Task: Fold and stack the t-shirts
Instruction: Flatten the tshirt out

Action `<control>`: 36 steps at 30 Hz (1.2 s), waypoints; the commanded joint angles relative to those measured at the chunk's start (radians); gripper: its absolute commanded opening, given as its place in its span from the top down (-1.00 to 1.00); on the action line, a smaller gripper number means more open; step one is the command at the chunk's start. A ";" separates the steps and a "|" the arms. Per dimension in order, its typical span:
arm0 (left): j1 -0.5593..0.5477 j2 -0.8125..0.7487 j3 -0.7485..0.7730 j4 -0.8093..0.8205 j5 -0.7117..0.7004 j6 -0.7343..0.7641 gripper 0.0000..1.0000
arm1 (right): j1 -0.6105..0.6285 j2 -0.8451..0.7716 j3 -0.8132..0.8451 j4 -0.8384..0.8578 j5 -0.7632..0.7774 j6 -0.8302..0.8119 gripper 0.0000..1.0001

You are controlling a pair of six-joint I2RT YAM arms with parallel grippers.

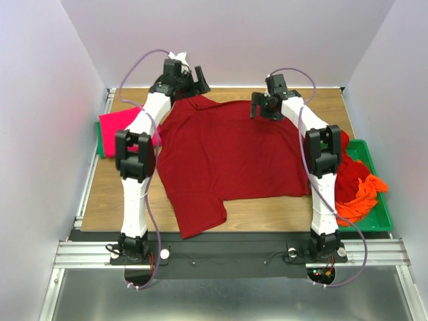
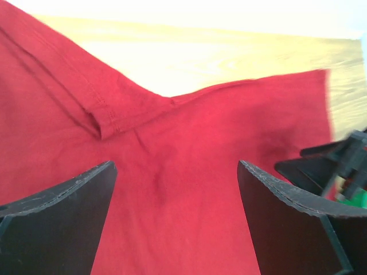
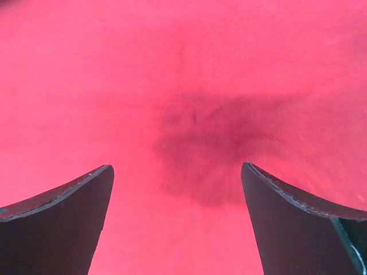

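– Dark red cotton fills the right wrist view. Where do we stand?
– The dark red t-shirt lies spread across the middle of the wooden table, with one sleeve trailing to seven o'clock. Our left gripper hangs over its far edge at eleven o'clock, jaws wide and holding nothing. Our right gripper hovers at one o'clock, equally wide and empty.
– What worries us?
– Thin cloth flat on wood. If we come down shallow, the fingers slide off; too deep, and they scrape the board. A sleeve hem also sits just ahead of the left gripper, so we could pinch the sleeve alone and fold crooked.
– And the two arms together?
– If one closes first, we judge the shirt skews or drags toward the pink-magenta t-shirt at nine o'clock.
– The poses?
– Both arms reach far forward, elbows raised, wrists pitched down at the cloth. The green tray at four o'clock, holding the orange t-shirt, sits near our right arm; a wide swing could snag it.
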 commanded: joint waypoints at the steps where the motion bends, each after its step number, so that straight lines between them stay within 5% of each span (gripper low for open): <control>1: 0.006 -0.218 -0.131 -0.044 -0.062 0.035 -0.97 | 0.003 -0.226 -0.083 0.013 0.027 0.011 -0.97; 7: 0.006 -0.405 -0.508 -0.018 -0.051 0.061 -0.97 | 0.003 -0.371 -0.344 0.025 0.066 0.043 -0.96; 13: 0.004 -0.466 -0.690 0.000 -0.019 0.080 -0.97 | 0.003 -0.508 -0.616 0.097 0.155 0.112 -0.96; 22: 0.007 -0.407 -0.754 -0.021 -0.027 0.109 -0.97 | 0.005 -0.501 -0.770 0.160 0.158 0.146 -0.96; 36: 0.109 -0.253 -0.666 -0.050 -0.022 0.141 -0.97 | 0.026 -0.329 -0.685 0.190 0.106 0.203 -0.95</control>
